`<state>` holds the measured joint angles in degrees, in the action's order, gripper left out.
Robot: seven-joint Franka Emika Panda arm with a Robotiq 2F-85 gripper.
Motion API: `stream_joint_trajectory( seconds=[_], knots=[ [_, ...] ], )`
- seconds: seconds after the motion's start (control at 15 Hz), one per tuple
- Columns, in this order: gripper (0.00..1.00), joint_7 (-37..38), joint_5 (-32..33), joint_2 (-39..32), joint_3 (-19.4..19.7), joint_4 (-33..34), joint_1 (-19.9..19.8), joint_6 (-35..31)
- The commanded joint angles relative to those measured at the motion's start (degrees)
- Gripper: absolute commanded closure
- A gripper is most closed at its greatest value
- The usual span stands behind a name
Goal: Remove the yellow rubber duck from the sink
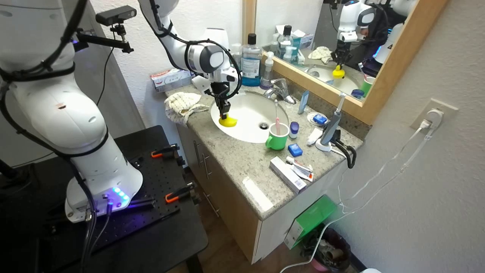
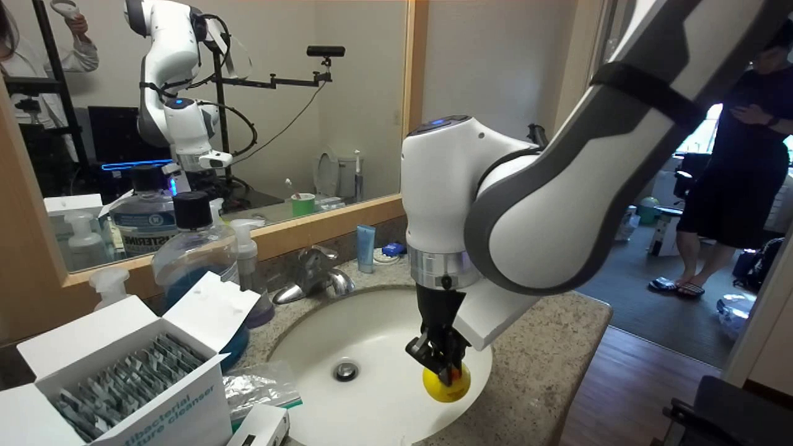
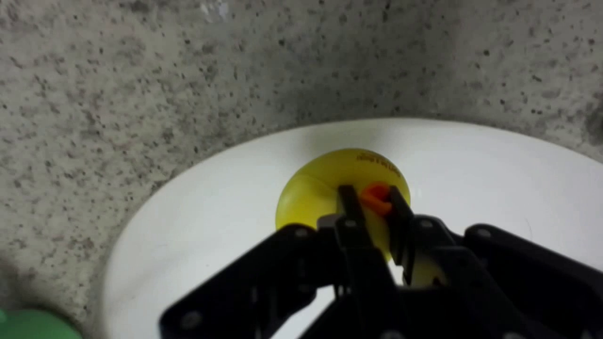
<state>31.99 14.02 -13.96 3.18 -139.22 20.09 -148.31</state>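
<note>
Yellow duck (image 3: 301,202) is directly below the pincer (image 3: 372,195), which seems closed snugly on its head (sink (image 3: 471,174) beneath).

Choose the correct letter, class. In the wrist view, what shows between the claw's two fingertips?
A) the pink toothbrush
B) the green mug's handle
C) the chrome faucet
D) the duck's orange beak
D: the orange beak of the yellow rubber duck shows in the gap between the dark fingers of the claw, with the white sink behind.
</note>
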Motion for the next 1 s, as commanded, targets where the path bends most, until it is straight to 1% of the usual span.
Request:
stream_joint_trajectory(
  seconds=[0.0, 0.2, 0.33, 0.6, 0.93],
  knots=[
    [0.96, 7.44, 5.06, 6.22, -0.81, -7.84, -0.14, -1.95],
    [0.96, 12.85, 9.08, 8.81, -1.83, -11.40, -0.91, -4.46],
    [0.96, 14.82, 10.27, 10.03, -2.82, -13.03, -1.81, -5.47],
    [0.96, 15.87, 10.10, 12.45, -5.14, -15.99, -3.78, -6.09],
    [0.96, 14.20, 8.84, 12.31, -7.23, -17.16, -6.16, -7.37]
  ],
)
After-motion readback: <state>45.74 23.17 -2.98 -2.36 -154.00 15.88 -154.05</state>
